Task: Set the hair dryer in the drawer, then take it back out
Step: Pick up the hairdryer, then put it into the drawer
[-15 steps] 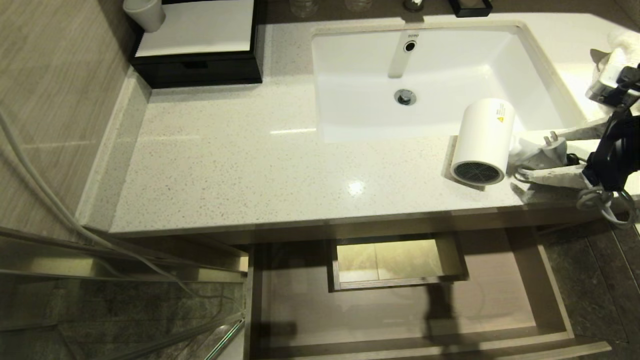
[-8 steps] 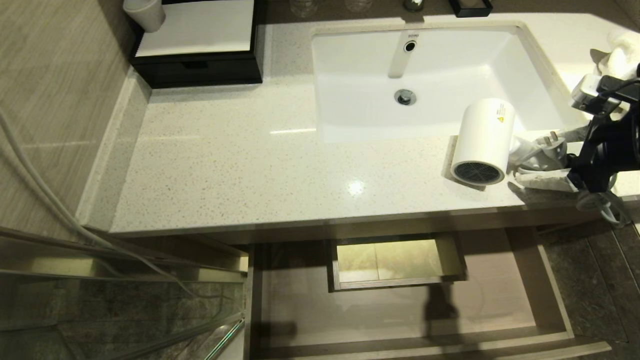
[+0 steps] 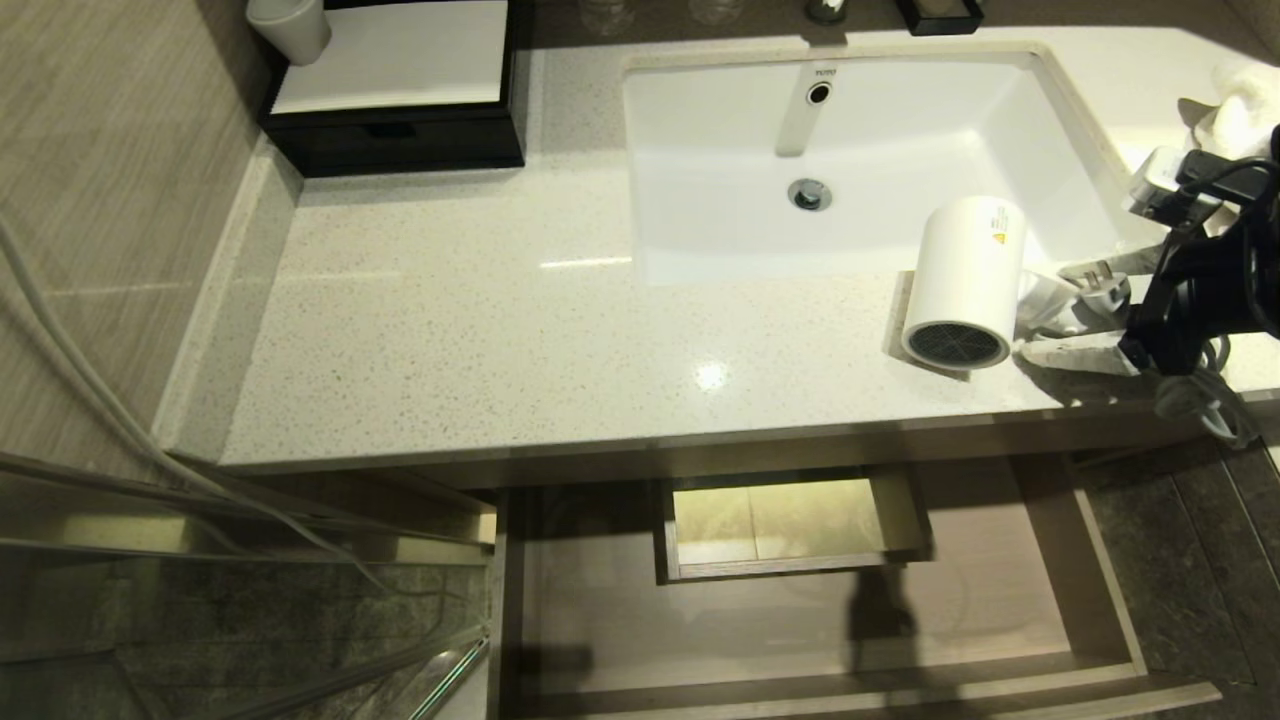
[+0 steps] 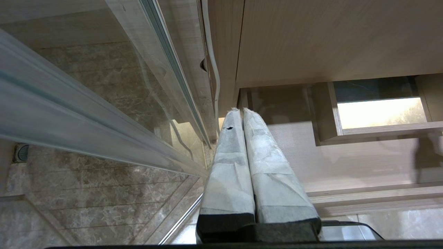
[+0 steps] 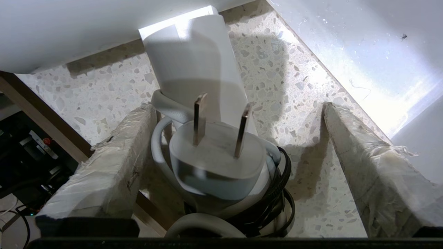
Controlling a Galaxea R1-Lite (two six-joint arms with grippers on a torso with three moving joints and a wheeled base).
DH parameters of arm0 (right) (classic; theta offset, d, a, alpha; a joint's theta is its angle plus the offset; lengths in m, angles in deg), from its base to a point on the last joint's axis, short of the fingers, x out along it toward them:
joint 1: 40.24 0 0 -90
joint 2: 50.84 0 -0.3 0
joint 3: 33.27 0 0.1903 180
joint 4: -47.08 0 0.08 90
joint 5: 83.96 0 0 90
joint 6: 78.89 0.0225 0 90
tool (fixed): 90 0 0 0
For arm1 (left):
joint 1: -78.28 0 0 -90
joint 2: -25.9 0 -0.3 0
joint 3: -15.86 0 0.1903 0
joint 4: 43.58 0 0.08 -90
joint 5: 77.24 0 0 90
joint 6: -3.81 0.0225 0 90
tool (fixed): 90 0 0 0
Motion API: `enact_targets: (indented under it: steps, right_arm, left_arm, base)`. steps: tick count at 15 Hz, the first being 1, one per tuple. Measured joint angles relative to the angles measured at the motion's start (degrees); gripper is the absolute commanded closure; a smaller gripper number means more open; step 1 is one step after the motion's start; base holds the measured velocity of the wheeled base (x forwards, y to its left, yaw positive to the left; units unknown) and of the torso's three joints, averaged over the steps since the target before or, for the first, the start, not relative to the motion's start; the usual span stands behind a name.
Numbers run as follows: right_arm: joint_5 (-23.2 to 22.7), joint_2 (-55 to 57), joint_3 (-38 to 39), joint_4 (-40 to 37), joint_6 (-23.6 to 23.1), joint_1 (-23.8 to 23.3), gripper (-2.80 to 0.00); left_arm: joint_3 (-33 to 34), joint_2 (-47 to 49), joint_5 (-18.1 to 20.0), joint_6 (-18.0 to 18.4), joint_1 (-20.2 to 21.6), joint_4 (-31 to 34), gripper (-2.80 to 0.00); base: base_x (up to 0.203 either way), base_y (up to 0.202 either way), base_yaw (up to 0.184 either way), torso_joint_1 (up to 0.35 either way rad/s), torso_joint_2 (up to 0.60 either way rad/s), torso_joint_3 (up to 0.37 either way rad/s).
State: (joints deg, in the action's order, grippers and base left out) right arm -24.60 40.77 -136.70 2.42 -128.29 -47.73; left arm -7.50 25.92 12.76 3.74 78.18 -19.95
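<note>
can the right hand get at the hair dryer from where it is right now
Probably yes. The right hand is open at the countertop's right end, its fingers either side of the hair dryer's plug and bundled cord.

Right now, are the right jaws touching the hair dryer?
Cannot tell. In the right wrist view the right gripper stands open around the hair dryer: one side shows bare counter between, the other sits tight against the cord with no plain gap.

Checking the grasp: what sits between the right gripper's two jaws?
In the right wrist view the open right gripper straddles the hair dryer's plug and bundled cord, with bare countertop beside them.
</note>
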Motion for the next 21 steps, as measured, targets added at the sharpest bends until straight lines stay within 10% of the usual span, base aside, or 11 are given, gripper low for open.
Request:
enact_targets:
  steps: [1, 2, 13, 21]
  right_arm:
    - [-0.02, 0.17, -0.05, 0.34, 0.01, 0.0, -2.8]
    - [-0.05, 0.26, -0.02, 1.03, 0.09, 0.0, 0.0]
    - [0.72, -2.57, 0.88, -0.95, 1.59, -0.12, 0.0]
    - [2.73, -7.71, 0.52, -1.09, 11.35, -0.09, 0.0]
  left_arm:
    - [0.0, 0.0, 0.0, 0.0, 0.0, 0.01, 0.0]
    - [0.0, 0.0, 0.01, 0.0, 0.0, 0.01, 0.0]
    - [0.0, 0.0, 0.0, 0.02, 0.0, -0.02, 0.0]
    - [0.0, 0.0, 0.0, 0.0, 0.0, 0.01, 0.0]
  base:
    - [0.0, 0.0, 0.0, 0.0, 0.0, 0.0]
    - [0.0, 0.0, 0.0, 0.0, 0.0, 0.0]
    - [0.0, 0.0, 0.0, 0.0, 0.0, 0.0]
    - [0.0, 0.0, 0.0, 0.0, 0.0, 0.0]
